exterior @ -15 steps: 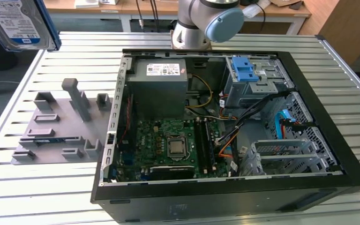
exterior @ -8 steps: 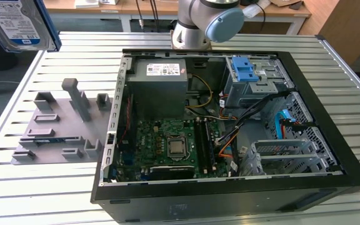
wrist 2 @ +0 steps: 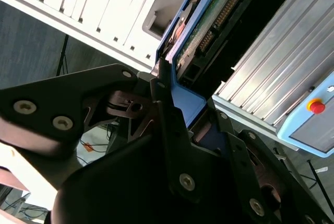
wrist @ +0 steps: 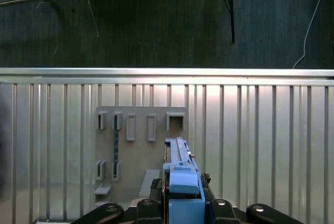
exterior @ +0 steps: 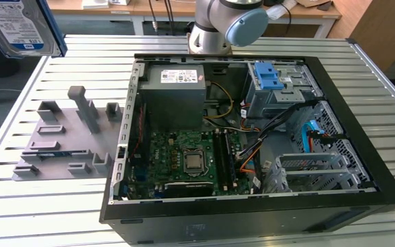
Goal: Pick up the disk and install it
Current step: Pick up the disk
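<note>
At 10 o'clock from the computer case (exterior: 252, 218), exterior view: gripper (wrist: 183, 195) clamps the disk (exterior: 19, 23) aloft; pickup done, installation pending

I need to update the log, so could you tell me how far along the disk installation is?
Done: the disk is picked up, off the grey holder. In hand: the jaws are shut on its blue rail, holding it above the table at the exterior view's left. Left: installing it; it is outside the open computer case.
</note>
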### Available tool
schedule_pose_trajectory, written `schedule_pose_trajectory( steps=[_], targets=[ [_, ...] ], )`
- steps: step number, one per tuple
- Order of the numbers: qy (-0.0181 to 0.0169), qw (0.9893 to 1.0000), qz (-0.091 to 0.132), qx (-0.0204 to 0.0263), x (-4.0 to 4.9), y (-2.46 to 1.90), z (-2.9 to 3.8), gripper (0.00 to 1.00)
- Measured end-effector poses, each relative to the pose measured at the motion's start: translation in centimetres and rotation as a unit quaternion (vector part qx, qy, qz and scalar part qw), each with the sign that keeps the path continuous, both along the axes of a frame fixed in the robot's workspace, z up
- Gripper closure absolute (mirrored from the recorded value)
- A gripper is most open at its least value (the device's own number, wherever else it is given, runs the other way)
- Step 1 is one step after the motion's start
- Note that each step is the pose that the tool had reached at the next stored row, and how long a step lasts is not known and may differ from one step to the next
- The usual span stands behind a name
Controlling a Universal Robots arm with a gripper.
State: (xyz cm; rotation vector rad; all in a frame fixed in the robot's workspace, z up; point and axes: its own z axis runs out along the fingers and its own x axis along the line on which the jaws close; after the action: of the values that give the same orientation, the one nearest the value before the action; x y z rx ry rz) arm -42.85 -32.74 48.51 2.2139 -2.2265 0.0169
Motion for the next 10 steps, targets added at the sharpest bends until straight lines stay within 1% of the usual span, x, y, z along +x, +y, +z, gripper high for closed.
schedule_pose_trajectory(
  steps=[6,10],
  targets=[
    [0.0,1.0,0.0,0.0,0.26,-0.07,0.0,0.64],
    [0.0001,1.0,0.0,0.0,0.29,-0.47,0.0,0.64]
  ],
)
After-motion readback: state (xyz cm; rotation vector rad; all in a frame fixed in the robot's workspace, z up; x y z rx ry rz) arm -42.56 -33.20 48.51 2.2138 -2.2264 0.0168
